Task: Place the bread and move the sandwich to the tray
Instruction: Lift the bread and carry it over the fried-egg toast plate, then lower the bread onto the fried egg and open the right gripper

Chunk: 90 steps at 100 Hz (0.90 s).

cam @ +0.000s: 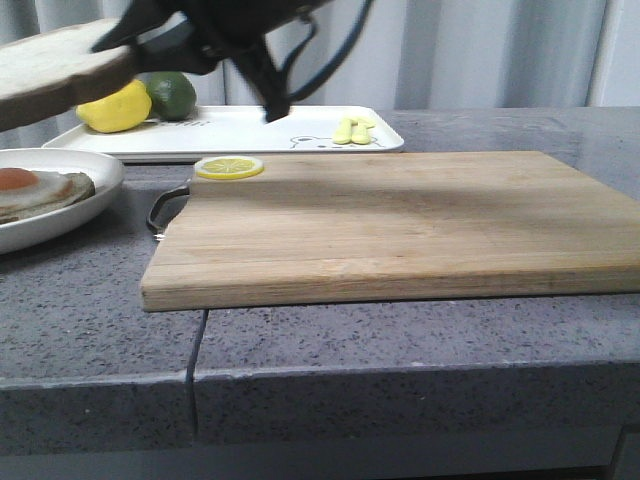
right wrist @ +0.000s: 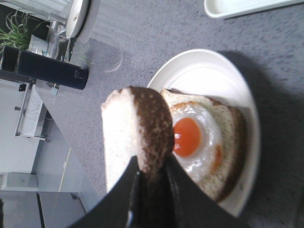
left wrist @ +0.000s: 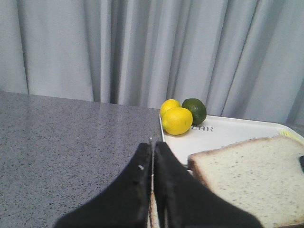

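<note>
My right gripper (cam: 125, 45) is shut on the crust edge of the bread (cam: 50, 65), a pale slice held in the air at the far left. In the right wrist view the gripper (right wrist: 151, 164) holds the bread (right wrist: 135, 128) above the round white plate (right wrist: 199, 66). The sandwich (right wrist: 190, 137), a bread slice with a fried egg on top, lies on that plate. The sandwich (cam: 40, 190) and plate (cam: 90, 170) sit left of the board. The white tray (cam: 250, 125) lies behind. My left gripper (left wrist: 153, 145) is shut, with the bread (left wrist: 251, 180) floating beside it.
A thick wooden cutting board (cam: 400, 220) with a metal handle fills the middle of the table. A lemon slice (cam: 229, 167) lies at its far left corner. The tray holds two lemons (cam: 115, 108), a lime (cam: 172, 93) and a small yellow item (cam: 353, 130). A grey curtain hangs behind.
</note>
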{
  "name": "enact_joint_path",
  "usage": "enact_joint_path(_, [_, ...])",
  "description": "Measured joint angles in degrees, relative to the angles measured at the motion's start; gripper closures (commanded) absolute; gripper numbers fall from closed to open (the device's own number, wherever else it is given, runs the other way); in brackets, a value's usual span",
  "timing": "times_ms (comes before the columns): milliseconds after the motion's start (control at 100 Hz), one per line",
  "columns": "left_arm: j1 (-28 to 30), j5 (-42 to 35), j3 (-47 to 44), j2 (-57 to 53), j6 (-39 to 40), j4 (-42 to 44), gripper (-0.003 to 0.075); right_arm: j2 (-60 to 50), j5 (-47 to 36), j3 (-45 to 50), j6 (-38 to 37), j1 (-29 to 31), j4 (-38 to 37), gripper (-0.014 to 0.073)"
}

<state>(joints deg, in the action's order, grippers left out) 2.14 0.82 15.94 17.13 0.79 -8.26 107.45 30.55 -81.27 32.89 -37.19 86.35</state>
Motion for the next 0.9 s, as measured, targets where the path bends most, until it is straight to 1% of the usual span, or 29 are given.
enact_joint_path(220, [0.0,0.0,0.0,0.0,0.0,-0.5,0.0740,5.6,-2.9,-3.9,0.0,-3.3,2.0,0.0661])
enact_joint_path(270, [0.0,-0.1,0.0,0.0,0.0,-0.5,0.0740,6.5,-3.9,-4.0,0.0,-3.8,2.1,0.0646])
enact_joint_path(340, [0.0,-0.1,0.0,0.0,0.0,-0.8,0.0740,7.2,-4.8,-4.1,0.0,-4.5,2.2,0.0571])
enact_joint_path(390, [0.0,-0.1,0.0,0.0,0.0,-1.2,0.0740,7.6,-4.9,-4.1,0.0,-4.5,2.3,0.0486])
enact_joint_path(440, [0.0,-0.1,0.0,0.0,0.0,-1.6,0.0740,7.7,-5.3,-4.1,0.0,-4.6,2.1,0.0380])
enact_joint_path(480, [0.0,-0.1,0.0,0.0,0.0,-1.7,0.0740,7.8,-5.4,-4.1,0.0,-4.6,2.0,0.0318])
enact_joint_path(540, [0.0,-0.1,0.0,0.0,0.0,-1.9,0.0740,7.8,-5.6,-4.2,0.0,-4.6,2.0,0.0274])
enact_joint_path(650, [0.0,-0.1,0.0,0.0,0.0,-2.0,0.0740,7.8,-7.1,-4.4,0.3,-4.6,1.1,0.0273])
enact_joint_path(740, [0.0,0.1,0.1,0.0,0.0,-2.0,0.0740,7.6,-8.8,-4.4,1.2,-4.6,-1.3,0.0273])
enact_joint_path(820, [0.0,2.6,1.2,0.2,0.0,-2.0,0.0740,7.0,-10.3,-4.4,2.4,-4.6,-4.7,0.0273])
enact_joint_path(900, [0.0,6.7,3.5,1.5,0.0,-2.0,0.0740,5.4,-11.8,-4.4,2.9,-4.6,-8.9,0.0273])
